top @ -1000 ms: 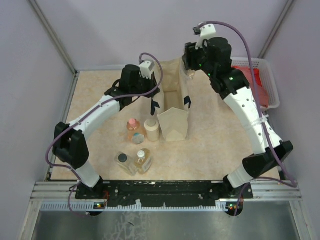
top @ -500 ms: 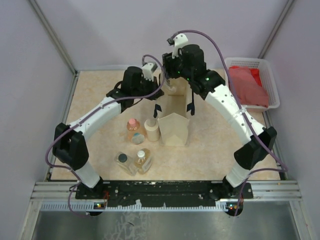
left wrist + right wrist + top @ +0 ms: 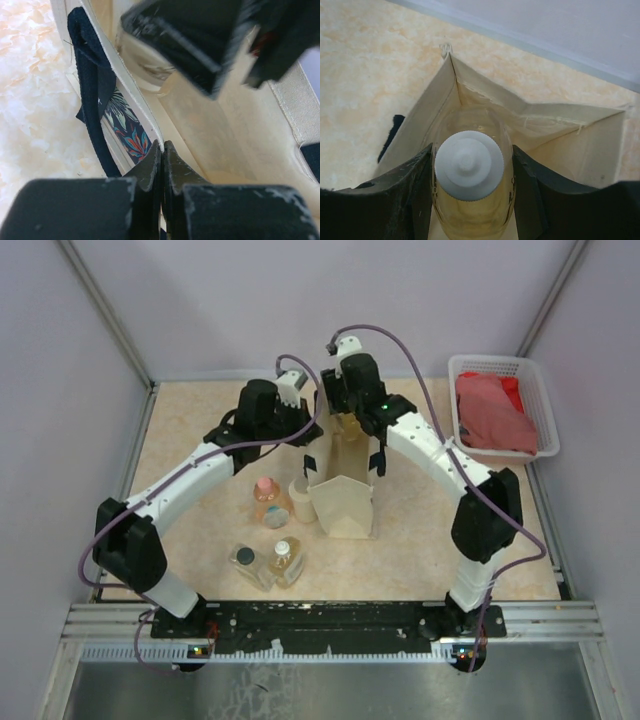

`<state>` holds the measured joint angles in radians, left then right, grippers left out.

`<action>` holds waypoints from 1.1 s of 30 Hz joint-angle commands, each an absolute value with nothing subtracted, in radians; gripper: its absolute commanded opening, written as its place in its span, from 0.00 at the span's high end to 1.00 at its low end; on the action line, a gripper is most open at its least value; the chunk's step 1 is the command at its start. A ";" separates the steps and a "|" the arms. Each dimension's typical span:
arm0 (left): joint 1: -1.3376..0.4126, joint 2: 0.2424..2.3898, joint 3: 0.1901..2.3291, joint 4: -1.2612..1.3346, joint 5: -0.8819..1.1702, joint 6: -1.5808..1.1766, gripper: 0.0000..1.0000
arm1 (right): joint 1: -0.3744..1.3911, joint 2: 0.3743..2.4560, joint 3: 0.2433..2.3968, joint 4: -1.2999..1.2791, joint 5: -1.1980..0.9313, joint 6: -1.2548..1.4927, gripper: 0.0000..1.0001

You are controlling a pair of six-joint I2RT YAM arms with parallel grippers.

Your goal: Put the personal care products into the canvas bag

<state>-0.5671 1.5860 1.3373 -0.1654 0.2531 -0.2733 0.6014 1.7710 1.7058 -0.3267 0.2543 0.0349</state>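
The canvas bag [image 3: 345, 505] stands upright mid-table with its mouth open. My left gripper [image 3: 310, 445] is shut on the bag's left rim [image 3: 150, 120], beside a navy strap [image 3: 90, 95]. My right gripper [image 3: 347, 425] is shut on a clear bottle of amber liquid with a white cap [image 3: 469, 165] and holds it in the bag's mouth [image 3: 555, 135]. This bottle also shows in the left wrist view [image 3: 145, 62]. On the table left of the bag are a pink-capped bottle [image 3: 266, 495], a cream cylinder [image 3: 300, 498], a dark-capped bottle [image 3: 245, 560] and a white-capped bottle [image 3: 285, 558].
A white plastic basket [image 3: 538, 390] holding a red cloth [image 3: 495, 410] stands at the back right. A small round teal-topped item [image 3: 276, 518] lies by the pink-capped bottle. Grey walls close the table's back and sides.
My right arm has swung left from near the basket to over the bag, carrying the bottle, and lowered it into the mouth. My left gripper has stayed on the rim.
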 commanded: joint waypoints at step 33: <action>-0.574 1.549 1.335 -0.173 0.253 -0.271 0.96 | 0.403 1.873 1.452 0.149 -0.348 -0.147 1.00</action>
<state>-0.5682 1.5814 1.3281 -0.1726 0.2466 -0.2729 0.4026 1.9114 1.4303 -0.0074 -0.3145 -0.1184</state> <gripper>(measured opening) 0.037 0.534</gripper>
